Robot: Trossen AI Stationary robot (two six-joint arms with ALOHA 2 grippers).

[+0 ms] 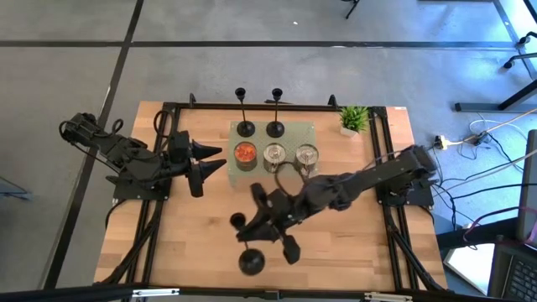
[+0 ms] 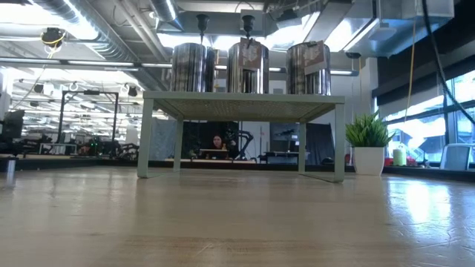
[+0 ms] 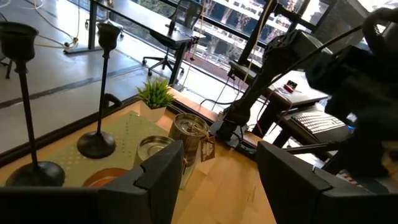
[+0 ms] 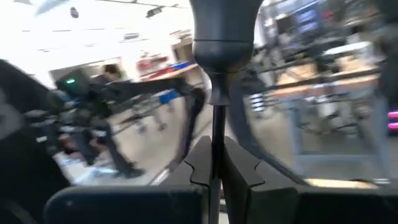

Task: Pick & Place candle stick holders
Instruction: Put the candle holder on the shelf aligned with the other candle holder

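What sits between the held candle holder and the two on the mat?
In the high view, three cans lie between the held holder in the right gripper and the two holders.

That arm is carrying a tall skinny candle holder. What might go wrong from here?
The right gripper pinches only the thin stem of the candle stick holder, so it might swing or slip. Setting it on the green shelf looks tight: two holders and three cans crowd it, and a bump may topple them.
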